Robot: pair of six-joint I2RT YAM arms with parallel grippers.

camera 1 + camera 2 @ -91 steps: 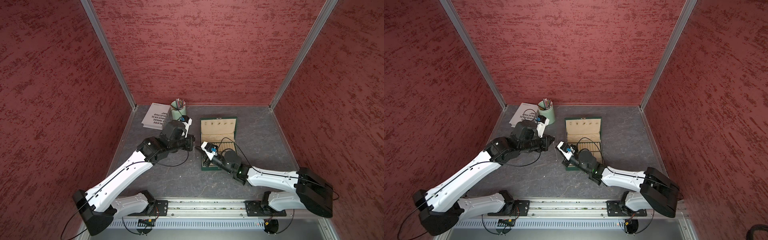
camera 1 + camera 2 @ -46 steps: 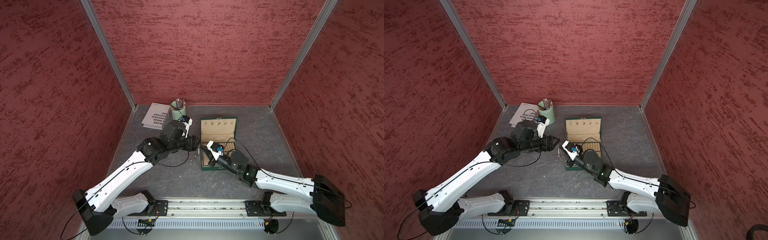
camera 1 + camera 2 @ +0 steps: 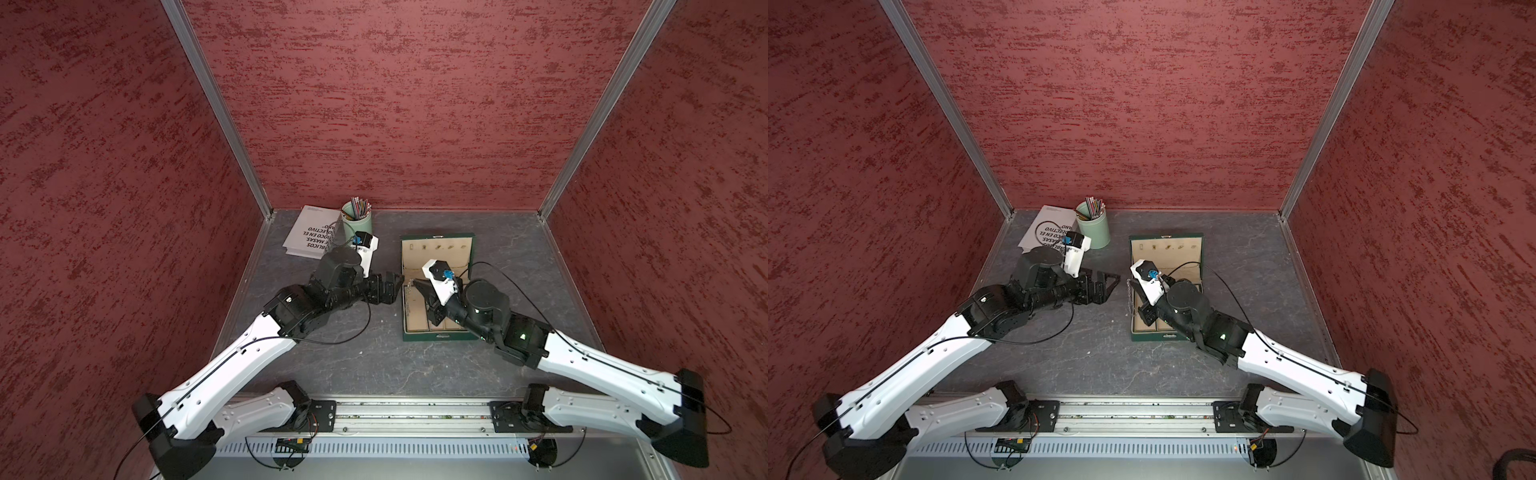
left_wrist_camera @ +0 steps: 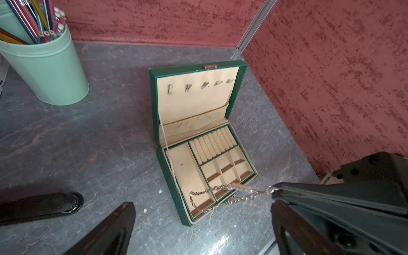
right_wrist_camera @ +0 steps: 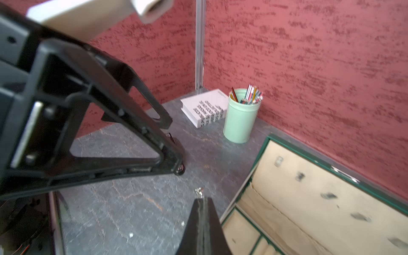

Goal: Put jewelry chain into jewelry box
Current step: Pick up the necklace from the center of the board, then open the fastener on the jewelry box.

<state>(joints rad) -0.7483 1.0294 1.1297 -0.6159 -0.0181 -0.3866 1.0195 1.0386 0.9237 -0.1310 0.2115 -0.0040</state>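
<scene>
The dark green jewelry box stands open on the table, lid upright. My right gripper is shut on one end of the silvery jewelry chain, above the box's left edge. The chain hangs from its tip and is still in the air above the box. My left gripper is open just left of the box, apart from the chain, with nothing between its fingers.
A mint-green pencil cup and a white book sit at the back left. Red walls enclose the table on three sides. The two grippers' tips are close together by the box's left wall.
My left gripper has gone from shut to wide open. The right arm has reached farther over the box, carrying the chain.
</scene>
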